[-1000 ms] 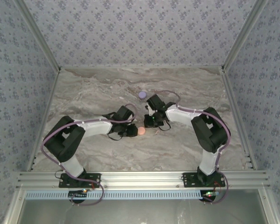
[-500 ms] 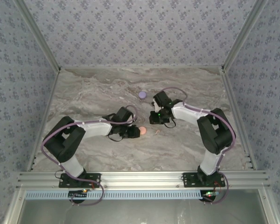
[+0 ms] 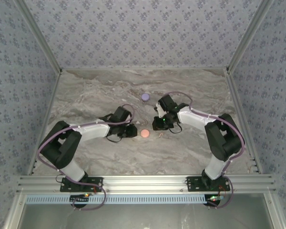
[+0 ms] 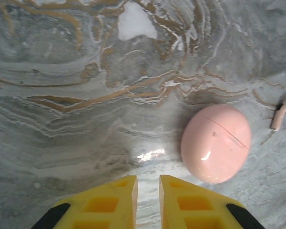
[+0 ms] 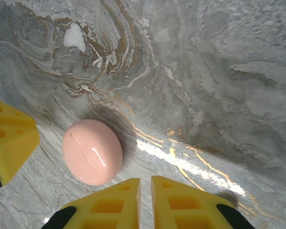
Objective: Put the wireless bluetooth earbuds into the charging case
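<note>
Two items flanking the closed pink charging case (image 4: 216, 143): left gripper (image 4: 148, 182) and right gripper (image 5: 145, 183), both nearly closed and empty, are hovering, probably to open it. One pink earbud (image 4: 282, 113) is lying near the case on the marble table (image 4: 76, 71).

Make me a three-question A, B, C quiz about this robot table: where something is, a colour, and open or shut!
1. Where is the pink earbud? A in a gripper; B inside a case; C on the table beside the pink case.
2. What colour is the far case? A green; B lavender; C black.
3. The pink case is: A shut; B wide open; C in halves.
Answers: C, it lies bare on the table; B, the top view shows lavender; A, only a thin seam shows.
</note>
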### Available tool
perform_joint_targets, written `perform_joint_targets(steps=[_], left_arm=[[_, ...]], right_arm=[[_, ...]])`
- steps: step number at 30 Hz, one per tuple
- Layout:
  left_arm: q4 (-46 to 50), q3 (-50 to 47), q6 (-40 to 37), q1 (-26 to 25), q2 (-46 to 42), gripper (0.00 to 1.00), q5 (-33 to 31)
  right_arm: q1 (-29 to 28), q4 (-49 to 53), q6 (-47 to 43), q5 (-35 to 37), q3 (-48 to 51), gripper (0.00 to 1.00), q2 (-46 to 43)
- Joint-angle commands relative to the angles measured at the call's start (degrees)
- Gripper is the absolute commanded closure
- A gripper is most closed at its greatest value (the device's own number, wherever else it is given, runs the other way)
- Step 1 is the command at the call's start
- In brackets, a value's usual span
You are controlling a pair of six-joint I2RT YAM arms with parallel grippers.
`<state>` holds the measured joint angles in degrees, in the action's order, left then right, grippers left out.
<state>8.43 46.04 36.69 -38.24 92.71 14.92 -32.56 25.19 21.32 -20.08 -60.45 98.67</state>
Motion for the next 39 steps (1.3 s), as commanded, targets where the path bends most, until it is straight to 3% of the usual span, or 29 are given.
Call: perform_joint_targets(steps=[1,24,39], left_arm=[[1.74,2.32,-1.11,0.16,1.87,0.82,-1.3],[0.45,3.86,-2.23,-1.94,5.47,0.83,4.67],[1.43,2.63,-1.43,-2.61,2.79,0.82,2.91]], right_arm=[[-0.99,-0.41,1.22,-1.02,-0.24,0.85,1.96],[-3.26,-0.04,1.88,-2.23,-6.96,0.87,9.73],[-3.0,3.45,0.35,0.95,-11.96,0.84,11.11]])
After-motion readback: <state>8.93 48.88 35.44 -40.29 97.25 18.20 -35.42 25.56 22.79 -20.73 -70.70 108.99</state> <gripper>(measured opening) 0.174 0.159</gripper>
